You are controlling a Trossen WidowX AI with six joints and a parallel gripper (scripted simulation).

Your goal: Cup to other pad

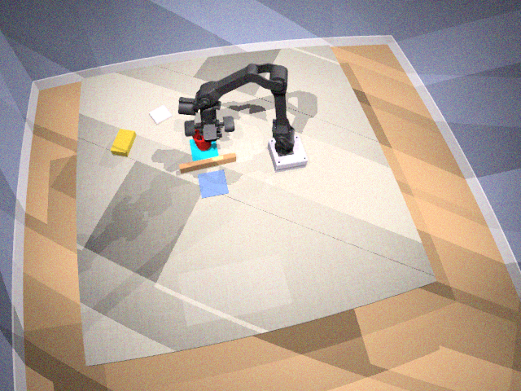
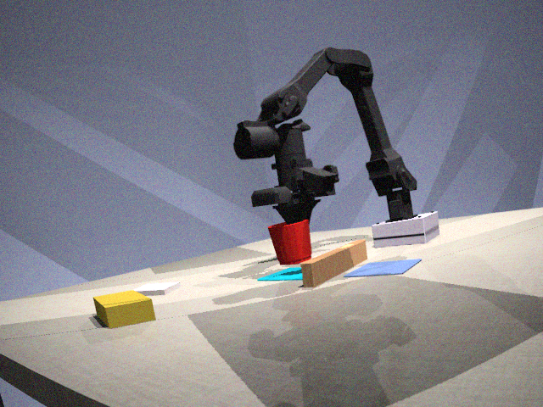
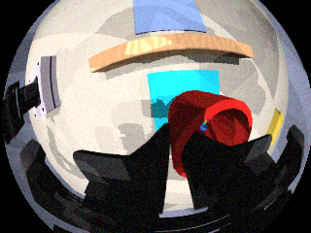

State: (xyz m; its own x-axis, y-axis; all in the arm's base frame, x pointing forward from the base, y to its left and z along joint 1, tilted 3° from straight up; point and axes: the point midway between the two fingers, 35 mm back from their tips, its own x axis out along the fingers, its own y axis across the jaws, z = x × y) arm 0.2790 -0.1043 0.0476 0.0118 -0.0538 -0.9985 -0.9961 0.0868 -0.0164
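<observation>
Red is catching the eye first — the red cup (image 2: 290, 242) is hanging in the air, clear of the table (image 2: 460, 306), with the gripper (image 2: 294, 216) clamped on its rim from above. The fingers are standing nearly closed, one dark finger outside the wall and the other reaching in, so the cup wall is what they are pinching. In the wrist view a small spot of blue and green is showing just inside the rim — marbles (image 3: 205, 126), as far as can be told, sitting within the cup.

Below the cup, the cyan pad (image 2: 282, 275) is lying flat, and the cup is hovering above its far part with its base lifted off. Just to the right in the exterior view, a wooden bar (image 2: 333, 261) is lying across the space between the cyan pad and the blue pad (image 2: 383, 267); the blue pad is sitting on the other side of that bar. The cup is looking close to upright, slightly tilted.

Further right, the arm's white base (image 2: 405, 229) is standing on the table. Off to the near left, a yellow block (image 2: 124, 308) is resting well apart from the pads, and a flat white tile (image 2: 157, 287) is lying just behind it.
</observation>
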